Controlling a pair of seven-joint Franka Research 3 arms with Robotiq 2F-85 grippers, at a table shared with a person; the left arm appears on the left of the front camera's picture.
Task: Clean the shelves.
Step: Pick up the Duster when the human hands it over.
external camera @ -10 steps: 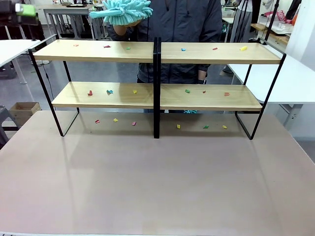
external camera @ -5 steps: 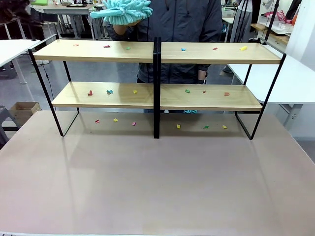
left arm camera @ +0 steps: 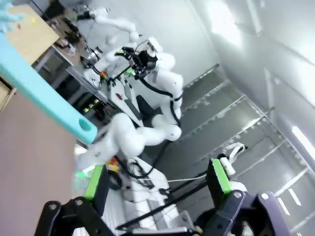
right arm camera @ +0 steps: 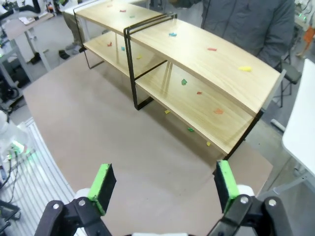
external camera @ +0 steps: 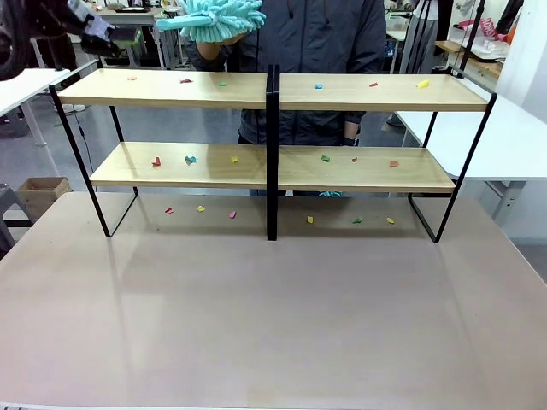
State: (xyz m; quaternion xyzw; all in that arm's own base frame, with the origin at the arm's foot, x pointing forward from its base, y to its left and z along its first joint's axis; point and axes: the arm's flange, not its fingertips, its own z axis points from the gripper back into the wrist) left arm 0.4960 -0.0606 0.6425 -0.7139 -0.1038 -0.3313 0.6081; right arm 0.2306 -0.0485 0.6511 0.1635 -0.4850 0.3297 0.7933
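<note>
The shelves (external camera: pixel 359 98) — both wooden tiers — carry scattered coloured scraps (external camera: pixel 190 159).

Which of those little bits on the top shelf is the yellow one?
The bit at the far right end of the top shelf, seen from the robot's side. The others there are red, green, blue or orange.
</note>
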